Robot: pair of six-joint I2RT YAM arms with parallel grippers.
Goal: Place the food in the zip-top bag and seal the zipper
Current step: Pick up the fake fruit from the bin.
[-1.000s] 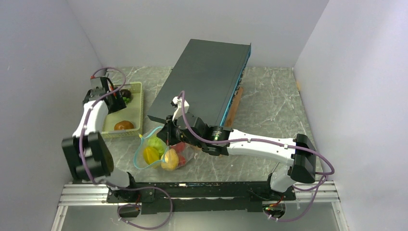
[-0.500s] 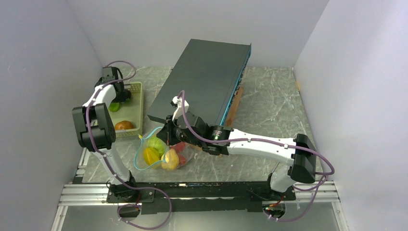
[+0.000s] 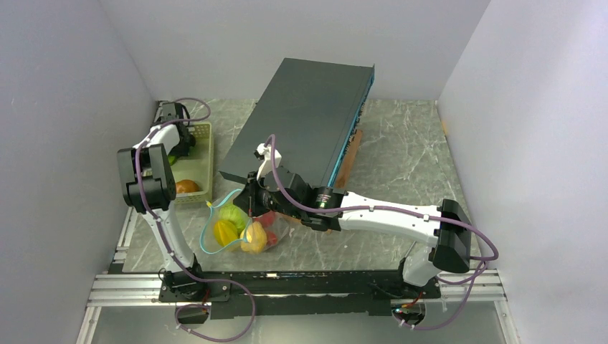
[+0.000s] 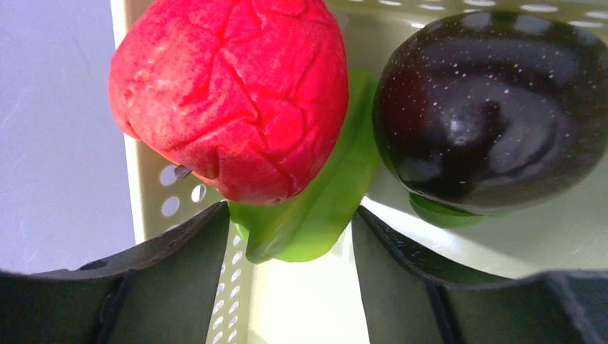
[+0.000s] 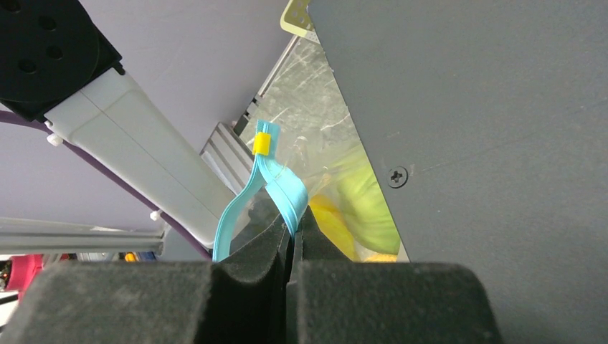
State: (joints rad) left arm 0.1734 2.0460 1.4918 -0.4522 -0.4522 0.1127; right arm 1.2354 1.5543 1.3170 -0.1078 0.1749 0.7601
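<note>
The clear zip-top bag [image 3: 240,229] lies near the table's front, its mouth held up and open. It holds a green ball [image 3: 233,213], a yellow piece [image 3: 224,231], a peach piece [image 3: 254,239] and a red one [image 3: 271,228]. My right gripper [image 3: 251,199] [image 5: 294,229] is shut on the teal zipper [image 5: 283,190] near its yellow slider [image 5: 262,143]. My left gripper [image 3: 178,140] [image 4: 290,244] is open, low in the far end of the basket. A green leaf [image 4: 315,208] lies between its fingers. A red fruit [image 4: 236,93] and a dark purple fruit [image 4: 495,115] lie just ahead.
The pale yellow-green slotted basket [image 3: 206,168] stands at the left and also holds an orange-brown piece [image 3: 188,186]. A big dark slab [image 3: 308,118] with a blue edge lies tilted behind the bag, with a wooden strip [image 3: 350,161] along its right side.
My left arm has lowered and swung its gripper to the basket's far end, down among the fruit. The right gripper and the bag have not moved.
</note>
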